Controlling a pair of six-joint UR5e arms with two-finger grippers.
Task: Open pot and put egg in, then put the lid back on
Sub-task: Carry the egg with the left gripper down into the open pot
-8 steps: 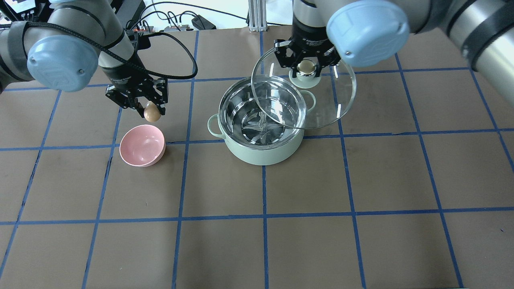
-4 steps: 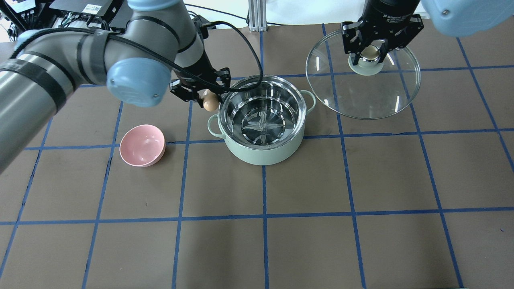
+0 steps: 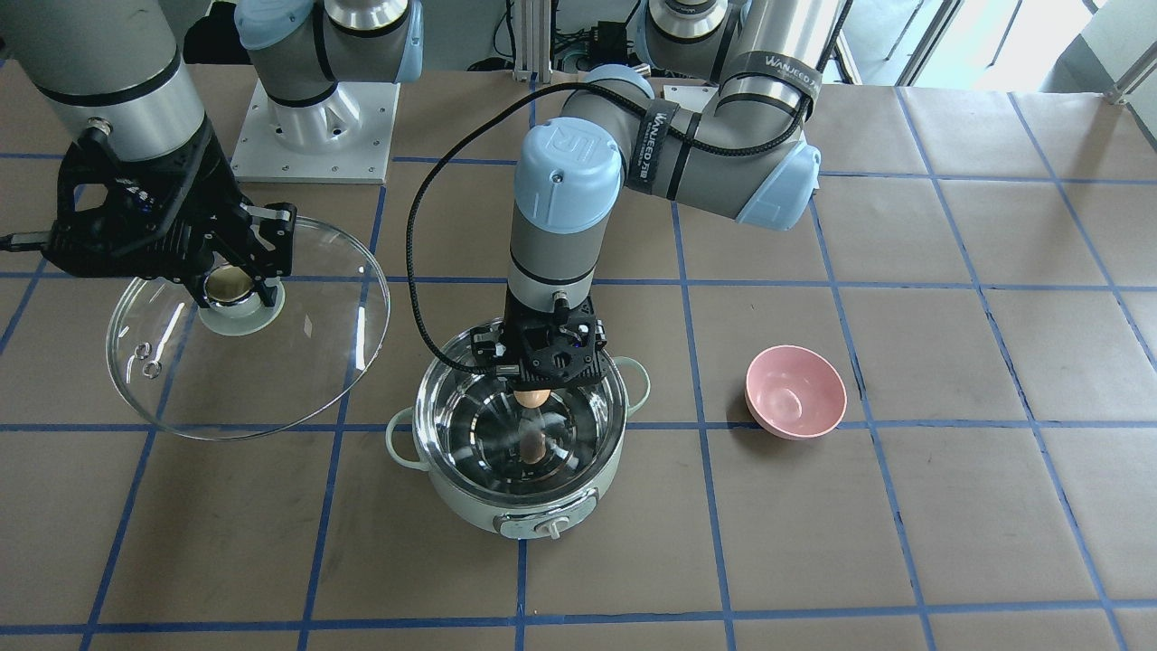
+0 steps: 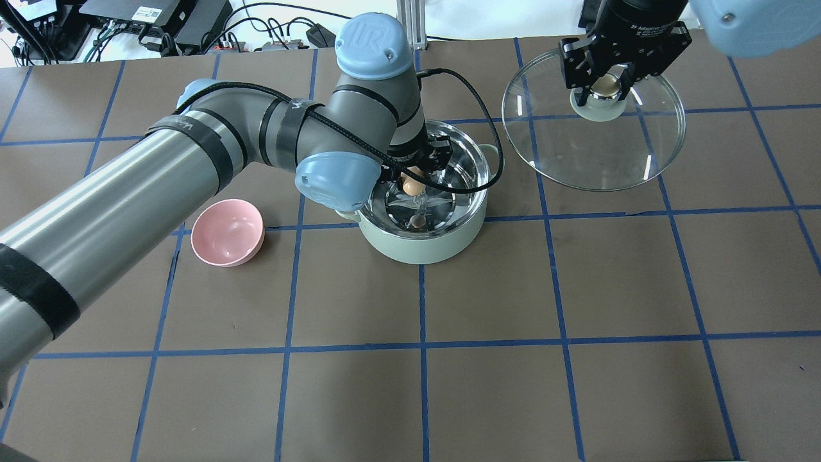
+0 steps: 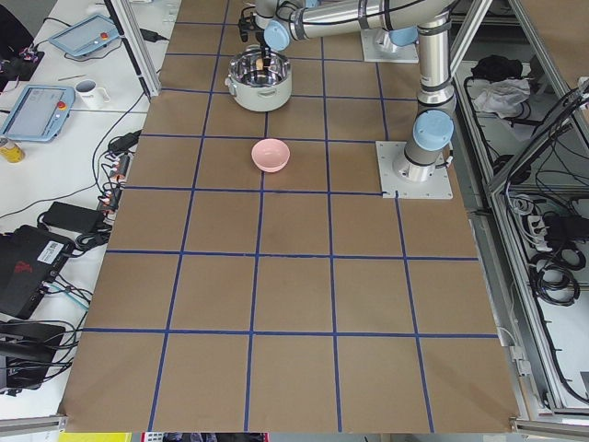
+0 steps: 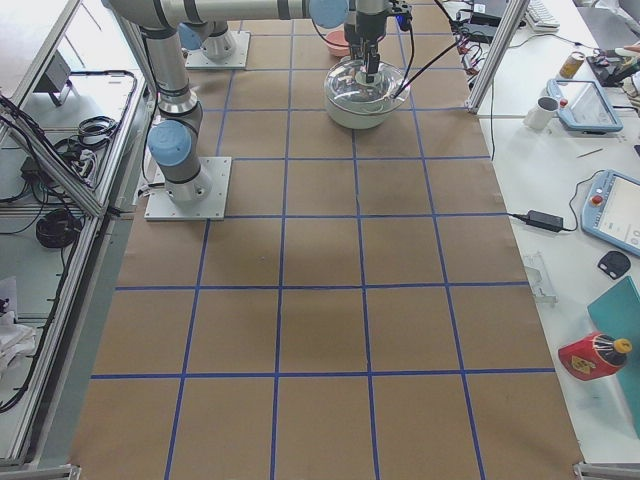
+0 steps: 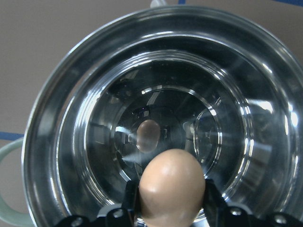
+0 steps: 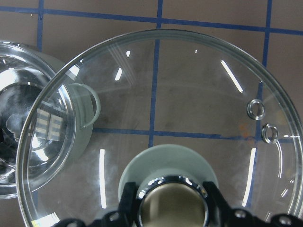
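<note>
The mint-green pot (image 4: 420,247) stands open, its steel inside bare (image 3: 479,443). My left gripper (image 4: 414,183) is shut on the tan-brown egg (image 4: 412,186) and holds it over the pot's middle, just above the rim (image 3: 531,395). In the left wrist view the egg (image 7: 173,189) sits between the fingers over the pot's floor (image 7: 156,94). My right gripper (image 4: 606,86) is shut on the lid's beige knob and holds the clear glass lid (image 4: 596,147) in the air, to the right of the pot (image 3: 298,362). The lid fills the right wrist view (image 8: 189,109).
A small empty pink bowl (image 4: 228,232) stands on the table left of the pot (image 3: 795,391). My left arm's forearm (image 4: 128,192) stretches across the table's left half above the bowl. Cables and boxes lie beyond the far edge (image 4: 160,25).
My left gripper has carried the egg from above the pink bowl to over the open pot. My right gripper has moved the lid rightward, off the pot and clear of it.
</note>
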